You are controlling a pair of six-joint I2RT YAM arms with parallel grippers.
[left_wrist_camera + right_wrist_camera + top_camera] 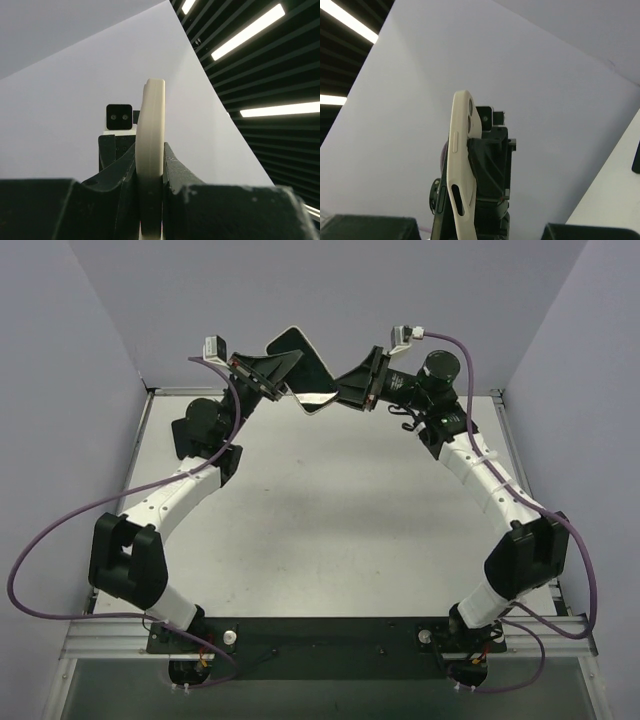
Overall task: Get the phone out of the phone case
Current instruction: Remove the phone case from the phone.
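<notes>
The cream phone case (318, 400) with the black phone (297, 348) in it is held up in the air at the back of the table. My left gripper (272, 378) is shut on the case; in the left wrist view the case's edge (150, 150) stands upright, pinched between the jaws of the left gripper (150, 200). In the right wrist view the case (461, 150) shows its camera cut-outs, and the dark left gripper shows beside the case low down. My right gripper (347, 392) is open, with jaws wide on either side of the phone's end (480, 231).
The white table (330, 510) lies well below both grippers. Purple cables (60, 530) loop off both arms. Grey walls close in the back and sides. A small dark object (636, 157) lies on the table at the right edge of the right wrist view.
</notes>
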